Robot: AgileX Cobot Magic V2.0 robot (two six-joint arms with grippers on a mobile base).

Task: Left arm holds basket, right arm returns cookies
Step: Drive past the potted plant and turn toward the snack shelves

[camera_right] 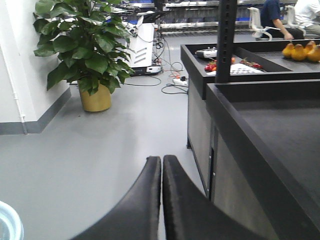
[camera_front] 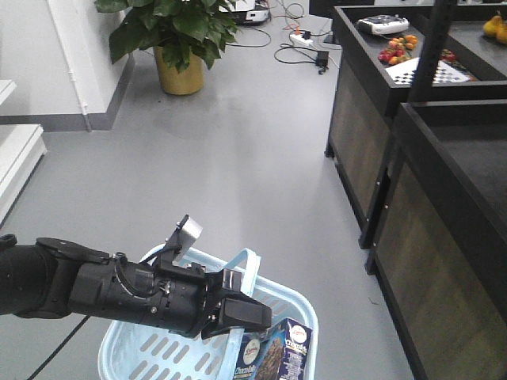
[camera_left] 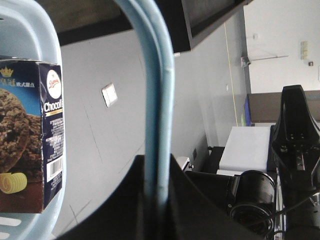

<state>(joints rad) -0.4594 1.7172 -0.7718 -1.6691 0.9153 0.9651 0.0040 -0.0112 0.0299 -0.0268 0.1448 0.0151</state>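
light blue plastic, slotted: basket [camera_front: 305, 309], low in the front view, held up over the grey floor by its flat loop handle [camera_left: 159, 100].

left: left arm [camera_front: 95, 289], black, loosely cabled. left end effector [camera_left: 157, 167] pinching that handle, closed on it from both sides.

centre: cookies [camera_front: 273, 358], dark navy box, upright inside the basket at its right side; not yet taken out.

right: right end effector [camera_right: 161, 167], fingers pressed together, holding nothing, well apart from the box. dark worktop [camera_right: 260, 100] close on its right.

step, as judged: basket hold in place, return of the box not begun.

next move, likely: spreading the right fingers, descending into the basket beside the handle, gripping the box across its narrow faces, lifting clear of the rim, carrying over to the worktop.

hidden: basket bottom and foot of box cut off at the frame edge; other contents impossible to tell; right arm absent from the front view.
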